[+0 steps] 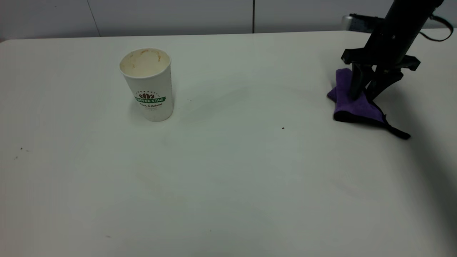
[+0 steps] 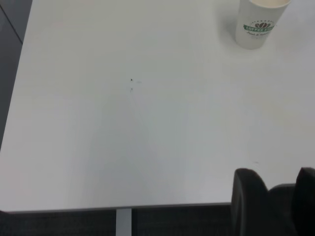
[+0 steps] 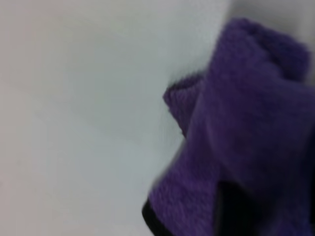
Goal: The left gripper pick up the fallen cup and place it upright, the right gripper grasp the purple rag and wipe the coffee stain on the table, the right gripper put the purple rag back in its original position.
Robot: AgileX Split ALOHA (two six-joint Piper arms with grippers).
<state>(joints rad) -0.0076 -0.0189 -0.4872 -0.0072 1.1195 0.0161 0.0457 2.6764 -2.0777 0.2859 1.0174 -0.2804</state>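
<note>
With the cup [image 1: 148,85] upright at the table's [image 1: 228,185] left and no puddle showing, only release seems left: the right gripper [image 1: 364,95] is letting go of the purple rag [image 1: 351,105] at far right; the left gripper [image 2: 275,196], parked off-table, I cannot tell

The table [image 1: 228,171] is a plain white, smooth top. Toward its far left part the cup [image 1: 148,84] stands upright on it, mouth up, cream inside streaked with brown, green banner logo facing the near edge. Near the far right corner lies the purple rag [image 1: 351,103], crumpled into a loose heap, its black-edged side toward the near edge and a black tail trailing out to the right. A tiny dark speck [image 1: 283,127] sits on the bare surface between cup and rag (closer to the rag), and a few fainter specks [image 1: 20,149] lie near the left edge.
</note>
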